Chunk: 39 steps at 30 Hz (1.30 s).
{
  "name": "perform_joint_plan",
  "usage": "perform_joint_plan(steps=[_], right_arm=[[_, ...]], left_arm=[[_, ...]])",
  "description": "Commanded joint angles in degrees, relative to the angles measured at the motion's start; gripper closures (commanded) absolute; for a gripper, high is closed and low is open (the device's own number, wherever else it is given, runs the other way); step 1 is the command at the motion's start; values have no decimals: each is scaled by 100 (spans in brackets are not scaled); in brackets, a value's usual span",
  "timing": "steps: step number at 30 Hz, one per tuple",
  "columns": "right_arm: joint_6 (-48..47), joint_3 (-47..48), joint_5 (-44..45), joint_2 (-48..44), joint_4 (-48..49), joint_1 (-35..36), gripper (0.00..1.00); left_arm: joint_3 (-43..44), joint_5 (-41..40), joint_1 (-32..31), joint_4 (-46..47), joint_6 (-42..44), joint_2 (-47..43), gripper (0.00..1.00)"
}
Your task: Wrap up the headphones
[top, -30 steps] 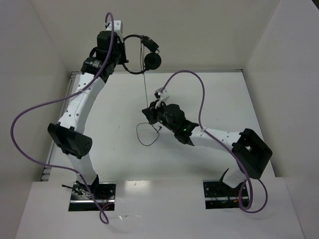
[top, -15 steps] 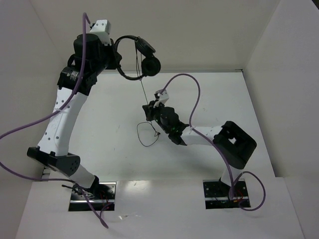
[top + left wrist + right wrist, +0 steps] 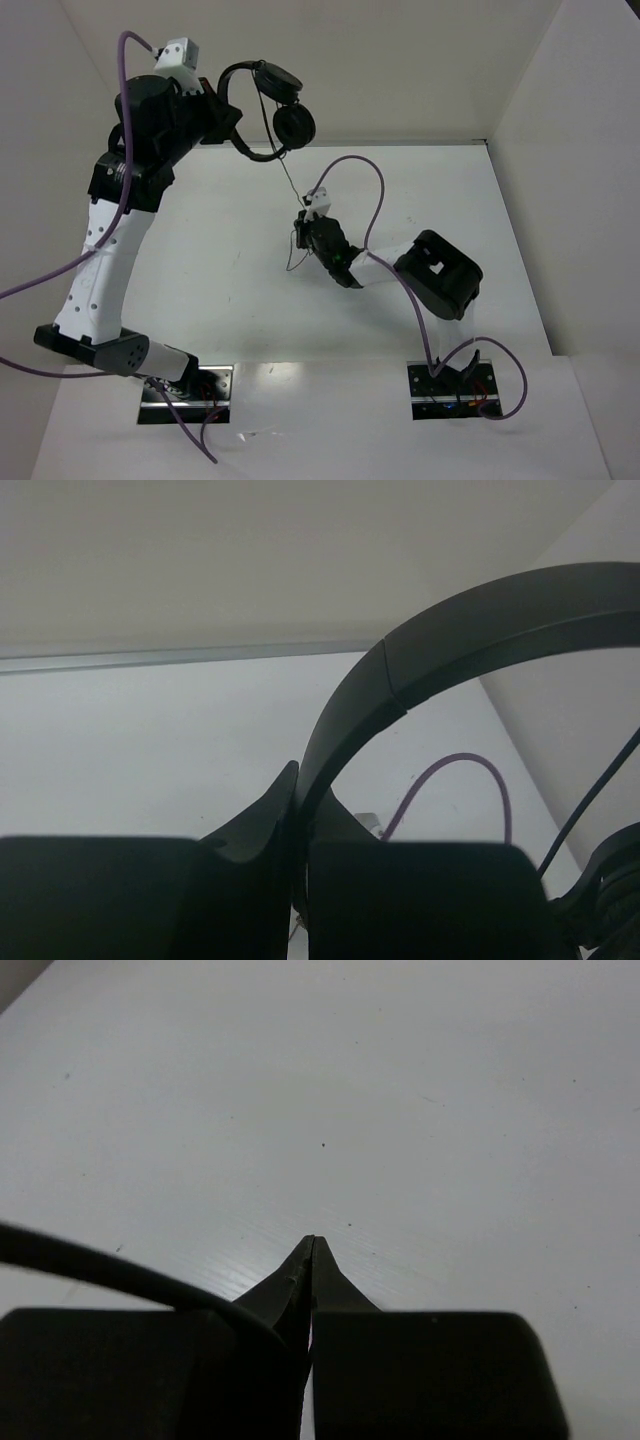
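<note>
The black headphones [image 3: 262, 118] hang in the air at the back left, ear pads to the right of the arched headband [image 3: 450, 630]. My left gripper [image 3: 224, 113] is raised high and shut on the headband; in the left wrist view its jaws [image 3: 300, 785] pinch the band. The thin dark cord [image 3: 290, 185] runs taut from the ear pads down to my right gripper [image 3: 303, 233], low over the table's middle. The right gripper [image 3: 312, 1245] is shut on the cord [image 3: 100, 1268], which enters its jaws from the left. A short tail of cord [image 3: 291, 260] hangs below the right gripper.
White walls enclose the table on the left, back and right. Thick purple cables loop from each arm, one [image 3: 355, 190] arching over the right gripper and one [image 3: 40, 280] at the far left. The right arm's elbow [image 3: 440, 275] sits right of centre.
The left arm has risen and swung left, carrying the headphones up and left. The right gripper has moved down with the cord. The cord loop on the table has shrunk to a short tail.
</note>
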Motion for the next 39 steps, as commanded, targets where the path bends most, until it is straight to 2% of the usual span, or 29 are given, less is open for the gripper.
perform_joint_plan(steps=[1,9,13,16,22,29,35,39], right_arm=[[-301,401,323,202,492,-73,99],[-249,621,454,422,387,-371,99],[-187,840,797,563,80,-775,99],[-134,1130,623,668,-174,-1284,99],[-713,2351,166,1125,-755,-2058,99],[-1539,4223,-230,1494,-1291,-2287,99],[-2127,5568,-423,1547,-1774,-2287,99],[-2322,6219,-599,1486,-2048,-2287,99]], left_arm=[[225,151,31,707,-278,-215,100],[630,-104,31,593,-172,-267,100],[578,53,31,593,-119,-319,100],[393,344,31,707,-59,-582,100],[-283,757,31,655,144,-1225,100],[-1178,1258,31,-197,750,-1471,100],[-2023,697,-258,-1023,1662,-1331,100],[-2314,-91,-758,-1322,2041,-1077,100]])
